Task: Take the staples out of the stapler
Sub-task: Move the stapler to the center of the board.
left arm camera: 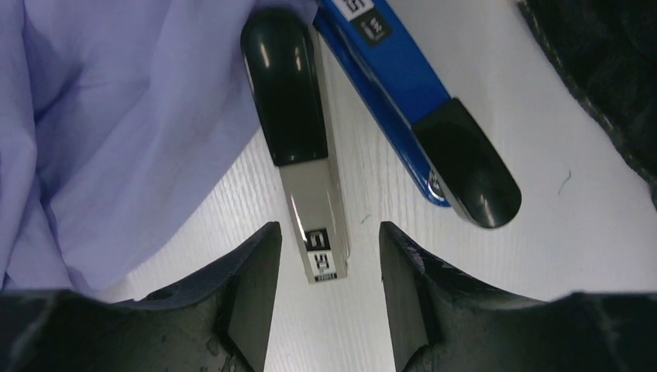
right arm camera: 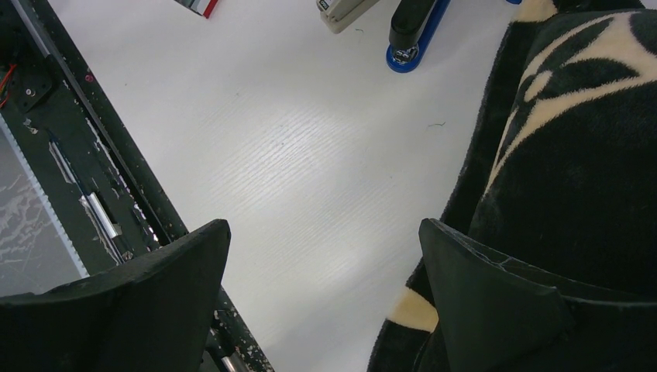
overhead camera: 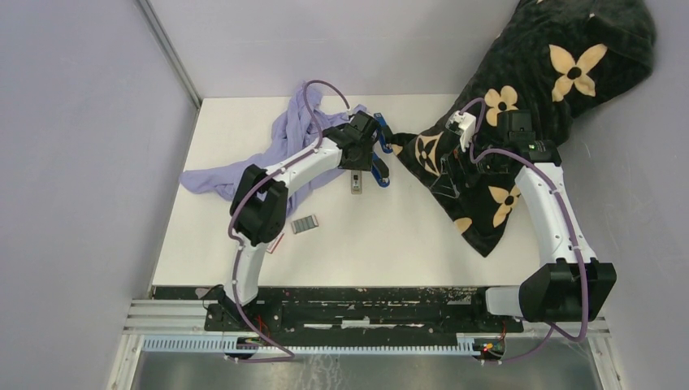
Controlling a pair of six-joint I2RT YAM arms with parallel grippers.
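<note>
Bits of lint lie loose near the grey stapler point(left arm camera: 306, 178), whose tip sits between the part-open, empty jaws of the left gripper point(left arm camera: 326, 256); an off-centre squeeze could swivel it against the blue stapler point(left arm camera: 403, 85) just beside it.

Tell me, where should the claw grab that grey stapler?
Across its narrow sides at the bare metal end, from above. The grey stapler lies flat; cloth crowds its black end and the blue stapler lies close beside it, so that end is freest. The left gripper straddles it there, open.
</note>
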